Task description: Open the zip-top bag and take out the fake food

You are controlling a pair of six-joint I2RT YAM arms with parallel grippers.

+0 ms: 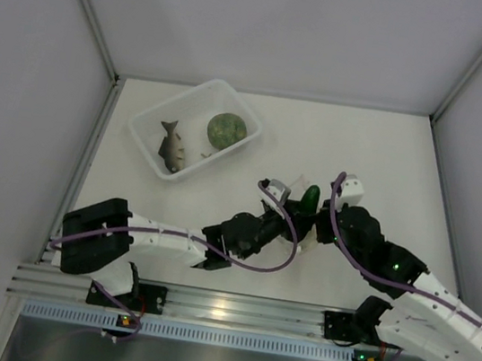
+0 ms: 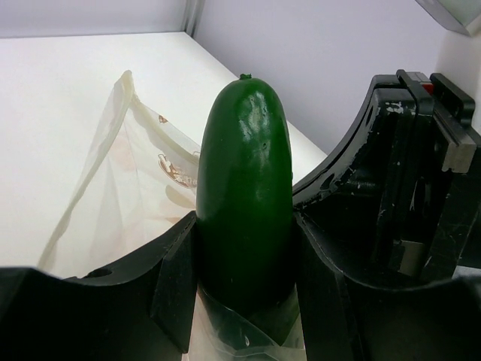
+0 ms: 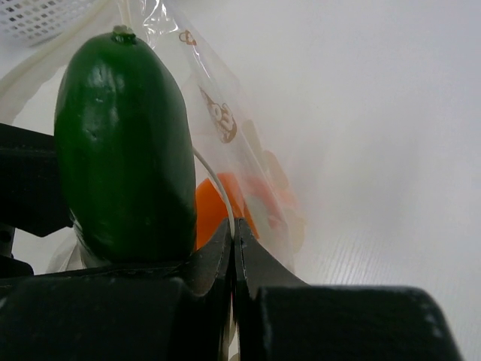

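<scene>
I can read no words, numbers or brand names anywhere in these views. The zip-top bag (image 2: 113, 203) carries small brown printed marks (image 2: 177, 170), too blurred for me to tell whether they are letters or only little pictures.

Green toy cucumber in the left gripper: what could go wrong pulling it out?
The smooth dark green toy cucumber, gripped near its lower end by the left gripper, could slip or tilt. Film of the clear crinkly zip-top bag wraps its base and may drag along. The right gripper pinches only a thin bag edge, which might pull free.
</scene>
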